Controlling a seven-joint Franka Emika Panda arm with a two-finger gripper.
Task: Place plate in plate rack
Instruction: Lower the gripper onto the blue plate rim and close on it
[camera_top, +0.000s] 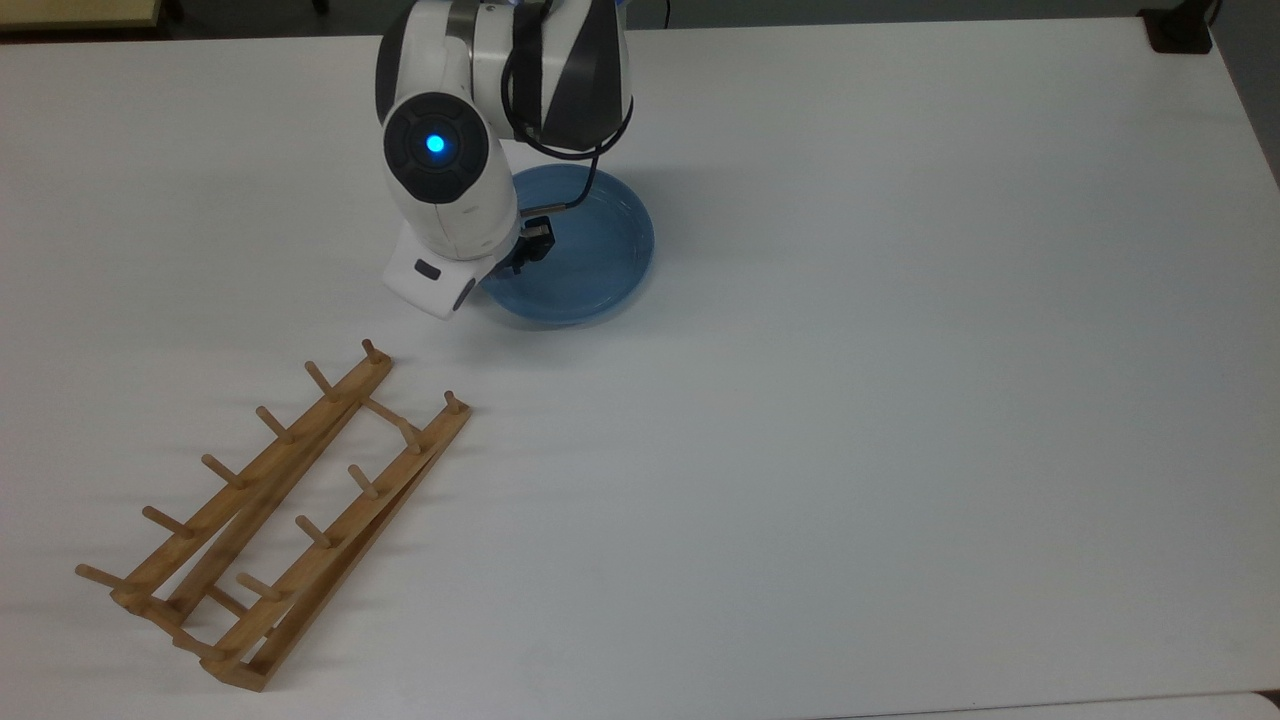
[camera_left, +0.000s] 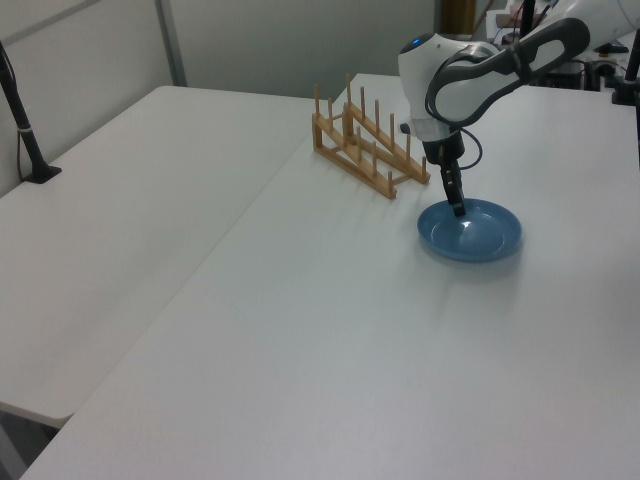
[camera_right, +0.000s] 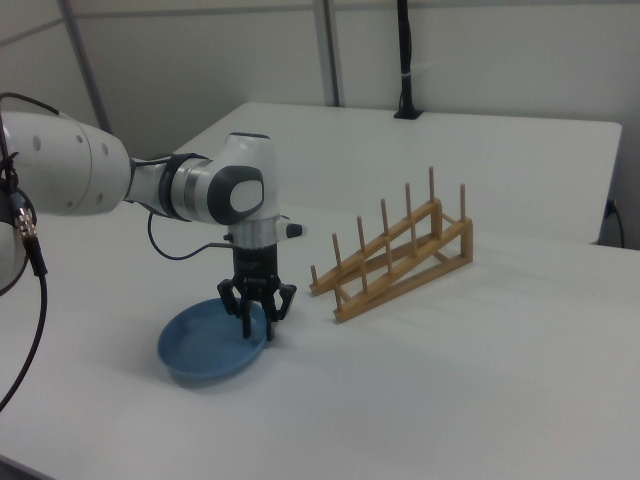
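The blue plate (camera_top: 590, 250) lies flat on the white table, and it also shows as the plate (camera_left: 482, 235) and the plate (camera_right: 200, 345). My gripper (camera_right: 258, 325) points straight down at the plate's rim on the side nearest the rack. It is open, with one finger inside the rim and one outside it. The gripper (camera_top: 530, 245) sits over the plate's left part in the top view, and the gripper (camera_left: 458, 208) reaches down to the plate. The wooden plate rack (camera_top: 280, 510) stands empty at the top view's lower left, also seen as the rack (camera_left: 368, 145) and the rack (camera_right: 395, 260).
The white table (camera_top: 850, 400) stretches wide to the top view's right. A black clamp (camera_top: 1180, 30) sits at its far right corner. A black post (camera_left: 25, 125) stands on the adjoining table at the left view's left. The arm (camera_top: 450, 180) overhangs the plate's left side.
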